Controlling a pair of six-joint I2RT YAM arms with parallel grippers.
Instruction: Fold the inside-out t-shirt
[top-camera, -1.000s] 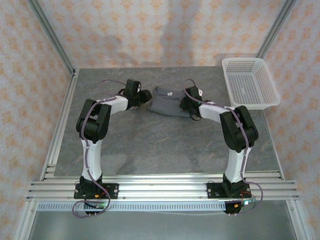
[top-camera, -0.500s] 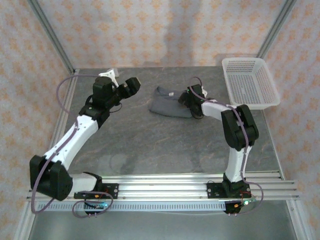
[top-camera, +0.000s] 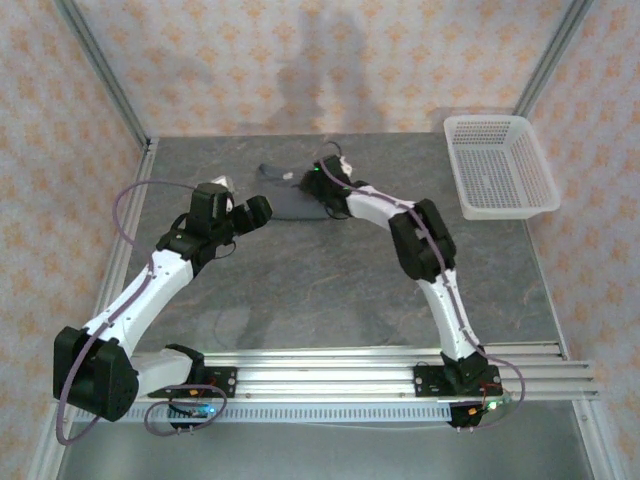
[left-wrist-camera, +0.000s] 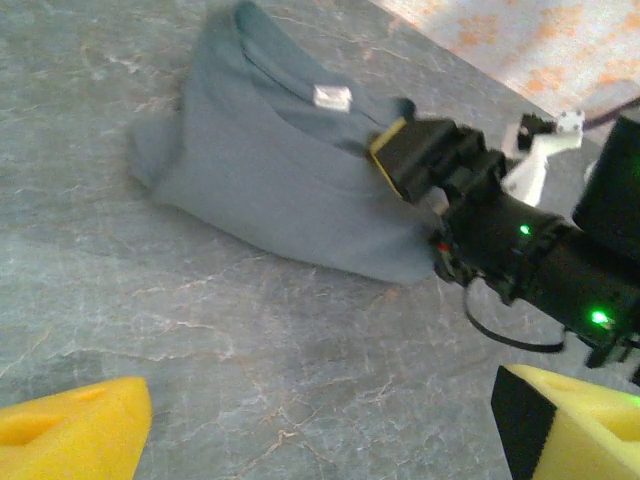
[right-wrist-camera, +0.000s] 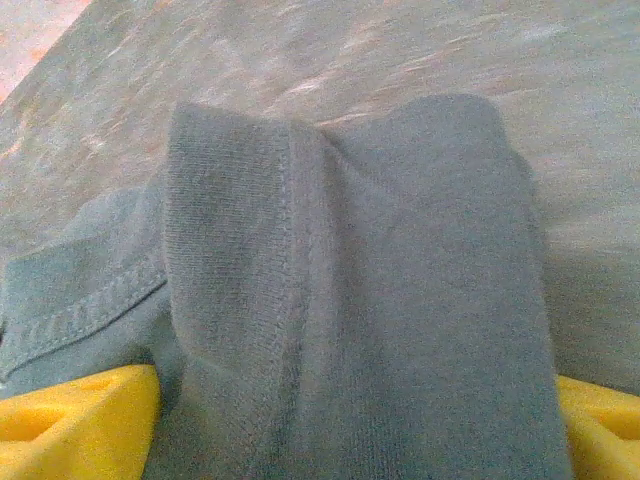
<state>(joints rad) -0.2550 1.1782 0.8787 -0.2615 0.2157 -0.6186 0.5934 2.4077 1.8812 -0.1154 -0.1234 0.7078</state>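
Observation:
The inside-out t-shirt (top-camera: 288, 203) lies bunched in a small dark grey heap at the back middle of the table. In the left wrist view the t-shirt (left-wrist-camera: 262, 172) shows a white label near its collar. My right gripper (top-camera: 314, 184) sits at the heap's right end, open around a fold of the cloth; its black finger (left-wrist-camera: 412, 158) presses into the shirt there. From the right wrist, the grey cloth (right-wrist-camera: 350, 300) fills the gap between my right gripper's (right-wrist-camera: 350, 440) yellow pads (right-wrist-camera: 80, 425). My left gripper (top-camera: 256, 212) hangs open just left of the shirt, nothing between its yellow fingers (left-wrist-camera: 70, 435).
A white mesh basket (top-camera: 500, 165) stands at the back right corner. Patterned walls and aluminium posts close the table at the back and sides. Aluminium rails (top-camera: 320, 375) run along the near edge. Bare grey tabletop (top-camera: 320, 290) spreads in front of the shirt.
My right gripper has swept left with the shirt, and the heap is now smaller and further left. My left gripper has drawn back toward the near side and opened away from the cloth.

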